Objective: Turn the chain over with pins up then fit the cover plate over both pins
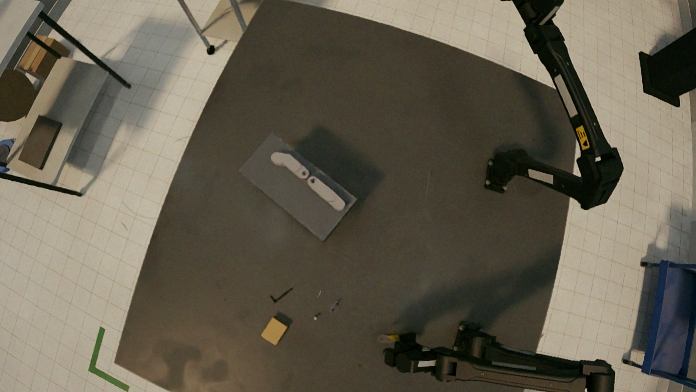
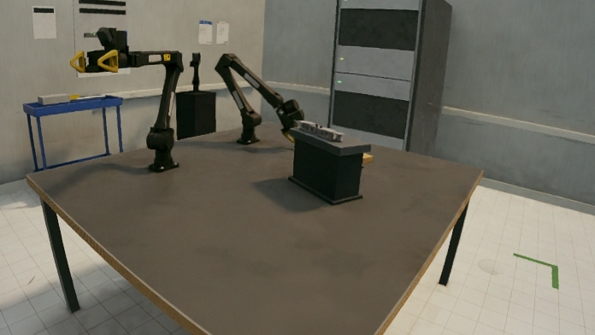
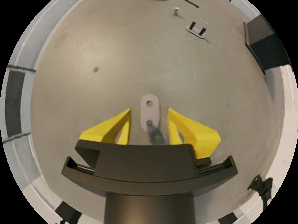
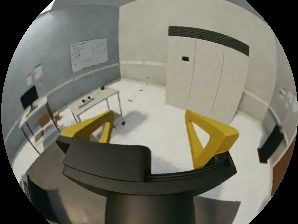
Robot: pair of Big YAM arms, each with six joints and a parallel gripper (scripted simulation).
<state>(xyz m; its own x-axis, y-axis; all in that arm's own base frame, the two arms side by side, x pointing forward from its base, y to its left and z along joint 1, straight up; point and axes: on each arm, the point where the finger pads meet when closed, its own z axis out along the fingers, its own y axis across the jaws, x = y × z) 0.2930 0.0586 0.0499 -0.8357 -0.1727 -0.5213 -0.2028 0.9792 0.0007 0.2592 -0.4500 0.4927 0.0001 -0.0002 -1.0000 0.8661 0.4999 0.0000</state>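
Observation:
The chain (image 1: 326, 194) (image 2: 321, 131) lies on the grey-topped block (image 1: 295, 201) (image 2: 326, 171) as two pale stretches, their holed ends meeting near its middle. The pale cover plate (image 3: 145, 113) (image 1: 383, 338), with two holes, lies on the table. My left gripper (image 3: 149, 113) (image 2: 289, 136) is half open, low above the table, its fingers on either side of the plate without visible contact. A small link piece (image 3: 195, 31) (image 1: 335, 305) with two dark pins pointing up lies apart on the table. My right gripper (image 4: 149, 113) (image 2: 91, 62) is open and empty, raised high, away from the block.
A yellow box (image 1: 274, 330), a dark L-shaped tool (image 1: 281, 295) and a small pale peg (image 1: 316, 316) (image 3: 176, 10) lie beyond the left gripper. The block stands tall above the table (image 1: 400, 100) (image 2: 214, 239). The right arm's upper links reach past the table edge.

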